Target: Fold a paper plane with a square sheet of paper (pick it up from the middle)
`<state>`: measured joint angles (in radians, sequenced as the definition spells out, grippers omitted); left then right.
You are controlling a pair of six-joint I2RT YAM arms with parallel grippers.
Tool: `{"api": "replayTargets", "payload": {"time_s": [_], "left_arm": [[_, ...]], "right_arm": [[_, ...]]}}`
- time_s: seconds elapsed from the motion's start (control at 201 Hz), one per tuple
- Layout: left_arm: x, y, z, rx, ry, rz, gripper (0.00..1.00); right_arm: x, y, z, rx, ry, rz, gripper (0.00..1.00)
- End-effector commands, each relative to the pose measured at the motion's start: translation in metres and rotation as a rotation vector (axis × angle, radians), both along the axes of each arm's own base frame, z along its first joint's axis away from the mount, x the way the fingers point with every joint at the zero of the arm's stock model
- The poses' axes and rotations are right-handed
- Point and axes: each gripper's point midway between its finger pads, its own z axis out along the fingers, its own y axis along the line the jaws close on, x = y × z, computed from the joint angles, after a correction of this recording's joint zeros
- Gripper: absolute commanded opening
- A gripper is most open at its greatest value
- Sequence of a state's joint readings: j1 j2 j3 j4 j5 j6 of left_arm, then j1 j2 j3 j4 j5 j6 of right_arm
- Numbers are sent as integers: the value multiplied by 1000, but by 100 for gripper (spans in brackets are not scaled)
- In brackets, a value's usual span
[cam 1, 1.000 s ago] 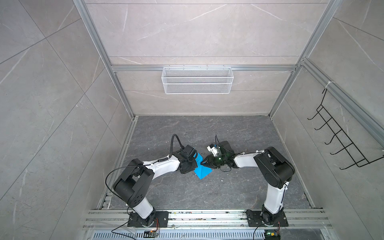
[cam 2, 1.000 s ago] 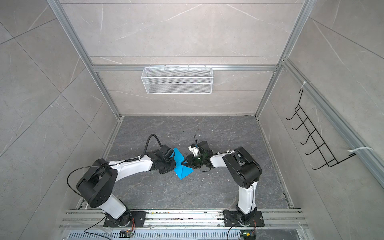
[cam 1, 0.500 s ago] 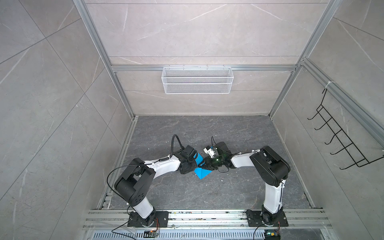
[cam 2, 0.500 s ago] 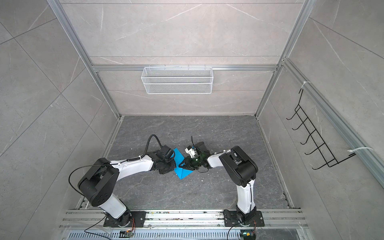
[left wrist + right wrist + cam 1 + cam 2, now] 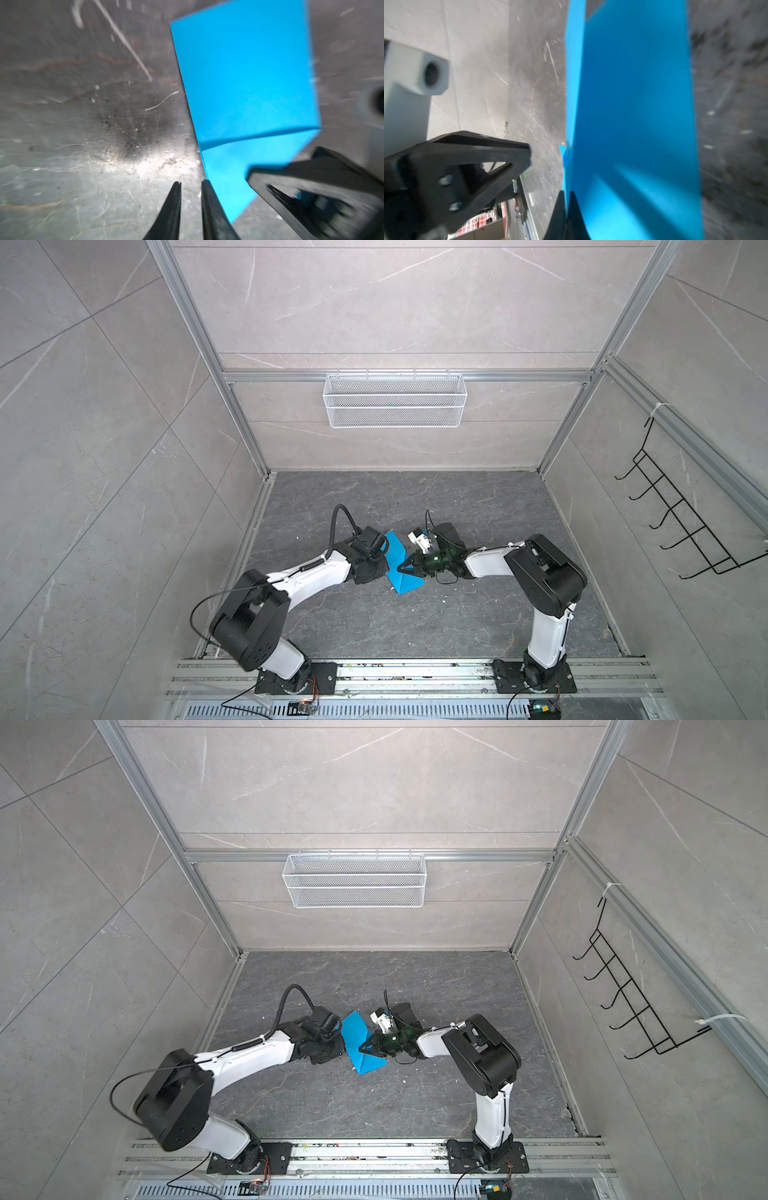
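Mid-floor, between the two arms: the right pincer is clamped on the creased blue sheet, and the left stands free beside it.

Right gripper (image 5: 566,194) is pinched tight on an edge of the sheet of paper (image 5: 395,549). Left gripper (image 5: 190,184) shows its tips a little apart with nothing between them, and the paper lies just beside one finger (image 5: 209,207). The sheet carries a clear crease and part of it looks lifted off the dark floor (image 5: 415,635), with no dart shape yet, so this reads as an early fold. The next move likely calls for the left tips to take or press the free flap while the right holds steady; thin paper could buckle or slip.
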<state>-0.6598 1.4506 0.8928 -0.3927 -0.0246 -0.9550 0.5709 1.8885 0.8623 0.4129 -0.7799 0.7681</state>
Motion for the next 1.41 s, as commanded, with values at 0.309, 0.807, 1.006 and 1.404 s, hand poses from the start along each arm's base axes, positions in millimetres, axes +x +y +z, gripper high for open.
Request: {"api": "replayTargets", "payload": {"time_s": [0.309, 0.807, 1.006, 1.404], "left_arm": [[-2, -51, 109, -516, -324, -180, 83], [2, -67, 150, -678, -443, -233, 55], [0, -69, 157, -718, -470, -242, 40], [3, -65, 151, -695, -459, -215, 27]], "right_arm": [[37, -12, 145, 295, -143, -149, 0], [34, -7, 180, 389, -90, -122, 0], [34, -7, 182, 403, -82, -127, 0], [31, -9, 176, 388, -79, -124, 0]]}}
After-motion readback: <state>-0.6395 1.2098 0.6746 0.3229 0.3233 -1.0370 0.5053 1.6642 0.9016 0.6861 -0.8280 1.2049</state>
